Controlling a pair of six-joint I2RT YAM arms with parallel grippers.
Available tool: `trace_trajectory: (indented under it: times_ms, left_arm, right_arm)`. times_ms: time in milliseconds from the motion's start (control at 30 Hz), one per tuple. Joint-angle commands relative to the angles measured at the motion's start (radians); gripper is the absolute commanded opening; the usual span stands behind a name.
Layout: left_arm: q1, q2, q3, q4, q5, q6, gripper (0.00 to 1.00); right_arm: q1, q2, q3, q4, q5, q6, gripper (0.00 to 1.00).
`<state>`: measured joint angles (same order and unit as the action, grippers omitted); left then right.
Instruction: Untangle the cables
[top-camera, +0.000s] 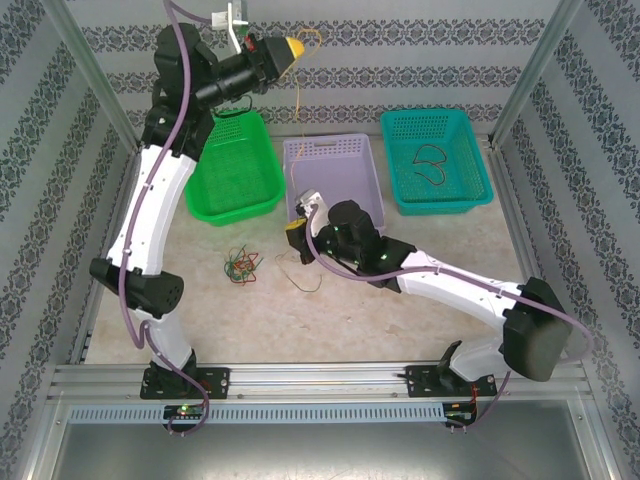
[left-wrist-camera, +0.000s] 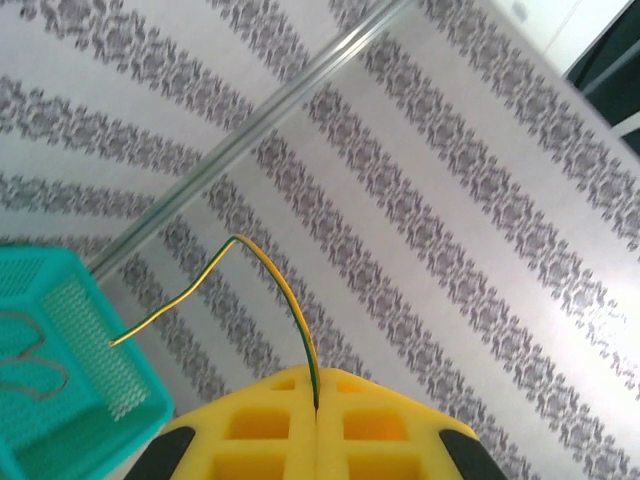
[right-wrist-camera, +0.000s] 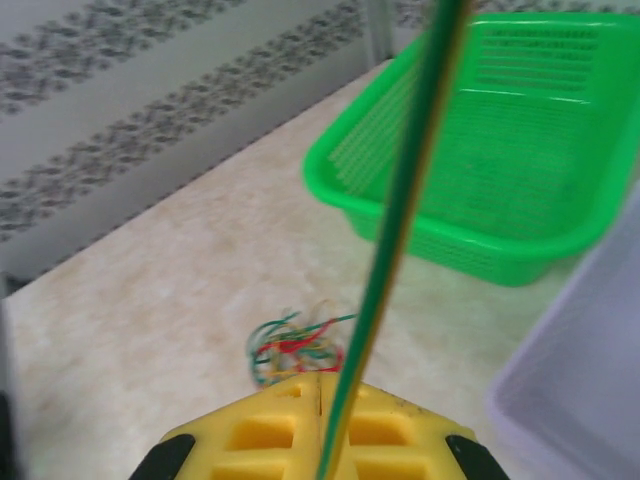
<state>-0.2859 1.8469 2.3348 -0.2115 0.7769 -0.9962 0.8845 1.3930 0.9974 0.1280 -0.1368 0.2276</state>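
My left gripper (top-camera: 300, 45) is raised high at the back and shut on the top end of a yellow-green cable (top-camera: 297, 110). Its yellow pads (left-wrist-camera: 260, 430) pinch the cable (left-wrist-camera: 270, 275) at the seam. The cable hangs slack down to my right gripper (top-camera: 291, 230), low by the purple basket's near-left corner. There the pads (right-wrist-camera: 260, 435) are pressed together, and the cable (right-wrist-camera: 400, 200) runs up in front of them. A red, green and yellow tangle (top-camera: 240, 265) (right-wrist-camera: 295, 345) lies on the table just left of the right gripper. A thin loose strand (top-camera: 305, 278) lies beside the tangle.
Three baskets stand in a row at the back: green (top-camera: 235, 170) (right-wrist-camera: 500, 150), purple (top-camera: 340, 175) (right-wrist-camera: 580, 380), and teal (top-camera: 470, 150) (left-wrist-camera: 90, 400) holding dark brown wires (top-camera: 432, 165). Metal frame posts and patterned walls enclose the table.
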Motion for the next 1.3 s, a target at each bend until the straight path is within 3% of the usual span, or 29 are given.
trace_trajectory:
  times_ms: [0, 233, 500, 700, 933, 1267]
  left_arm:
    - [0.007, 0.060, 0.024, 0.268, -0.040, -0.156, 0.00]
    - [0.007, 0.142, 0.140, 0.318, -0.063, -0.214, 0.00]
    - [0.007, 0.215, 0.275, 0.331, -0.196, -0.275, 0.00]
    - [0.007, 0.245, 0.277, 0.423, -0.319, -0.322, 0.00]
    - [0.005, 0.271, 0.273, 0.399, -0.333, -0.307, 0.00]
    - [0.003, 0.368, 0.256, 0.340, -0.293, -0.233, 0.00]
  right_arm:
    - [0.014, -0.038, -0.005, -0.034, -0.078, 0.074, 0.00]
    - [-0.043, -0.081, 0.042, -0.101, -0.126, 0.117, 0.00]
    - [-0.154, -0.110, 0.300, -0.304, -0.181, 0.148, 0.00]
    - [-0.245, -0.047, 0.525, -0.359, -0.154, 0.193, 0.00]
    - [-0.324, 0.082, 0.751, -0.386, -0.104, 0.199, 0.00]
    - [-0.462, 0.200, 0.611, -0.351, -0.119, 0.209, 0.00]
